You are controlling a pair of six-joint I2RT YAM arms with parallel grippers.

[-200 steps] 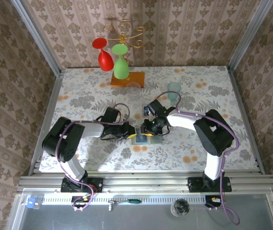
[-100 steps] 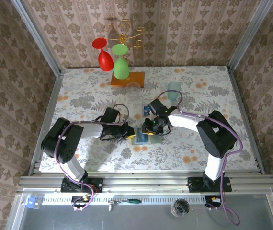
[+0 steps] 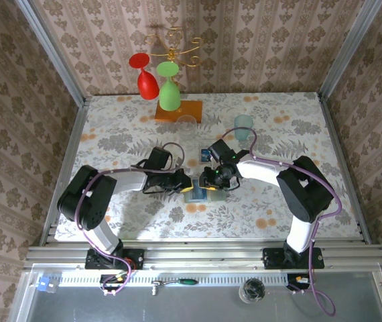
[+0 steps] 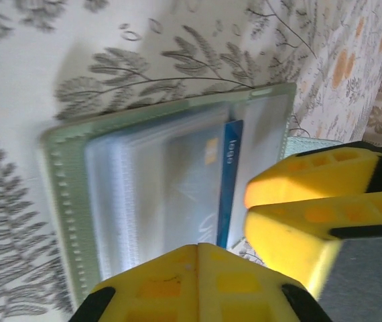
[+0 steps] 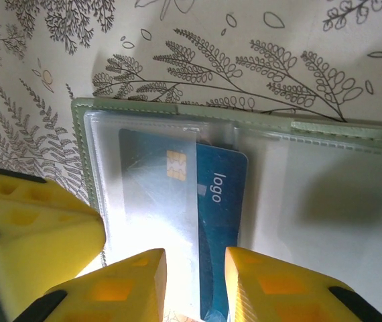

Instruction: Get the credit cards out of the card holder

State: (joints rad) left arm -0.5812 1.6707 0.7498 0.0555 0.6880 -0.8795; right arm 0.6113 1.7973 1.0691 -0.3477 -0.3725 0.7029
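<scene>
Blue card lies beneath the right gripper, jaws parted; left gripper closed alongside.

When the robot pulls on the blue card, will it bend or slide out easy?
Probably stiff: the blue card lies flat with straight edges, partly out of its clear sleeve. Likely slippery, since both card and sleeve look glossy. It seems thin and light, so the card holder may drag along unless it's held down.
</scene>
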